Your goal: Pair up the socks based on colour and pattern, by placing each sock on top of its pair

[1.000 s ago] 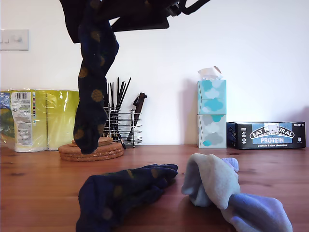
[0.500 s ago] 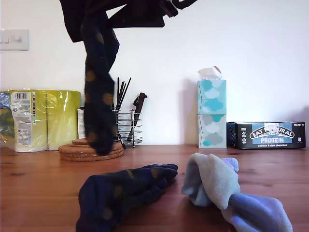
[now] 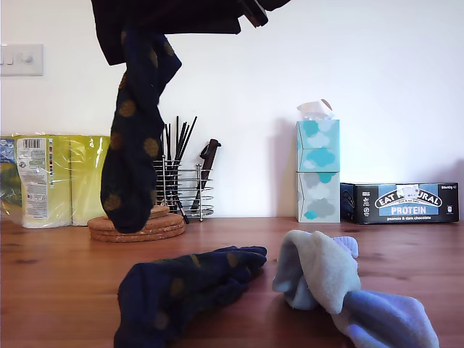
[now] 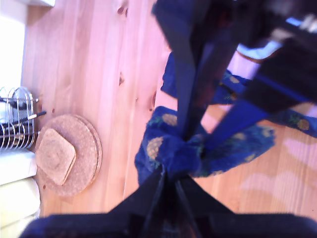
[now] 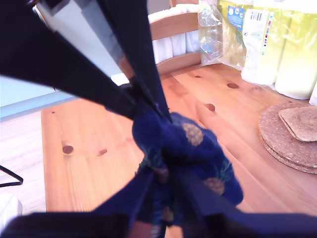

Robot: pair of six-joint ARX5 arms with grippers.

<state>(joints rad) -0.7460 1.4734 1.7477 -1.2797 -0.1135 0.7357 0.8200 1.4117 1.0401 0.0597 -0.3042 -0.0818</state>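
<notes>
Arm hardware [image 3: 174,16] fills the top edge of the exterior view, dark and cut off, so I cannot tell there which arm is which. From it the hanging dotted sock [image 3: 134,138] dangles clear of the counter [image 3: 58,290], its toe overlapping the cork mats [image 3: 163,228] behind it. Lower down, toward the exterior view's left, the lying dotted sock [image 3: 185,290] sprawls on the wood. Just beside that, the light blue socks [image 3: 326,279] sit heaped on one another. Along the wall stand wrapped paper rolls [image 3: 51,177], a wire rack [image 3: 185,190] of utensils, stacked tissue boxes [image 3: 317,170] and a protein bar box [image 3: 400,203].

In the first wrist view, my first gripper [image 4: 171,174] has its jaws pinched tight on a bunched fold of the hanging dotted sock [image 4: 163,148]. Dark fingers of the other gripper come in from the opposite side and meet the same bunch. Beneath, the lying dotted sock [image 4: 294,119] rests on the counter. The cork mats [image 4: 67,153] are well apart from it, near the wire rack [image 4: 17,116].

In the second wrist view, my second gripper [image 5: 166,173] likewise has its jaws closed on the hanging dotted sock [image 5: 190,148], held above the counter [image 5: 89,148]. The cork mats [image 5: 292,134] and paper rolls [image 5: 280,44] sit off by the wall.
</notes>
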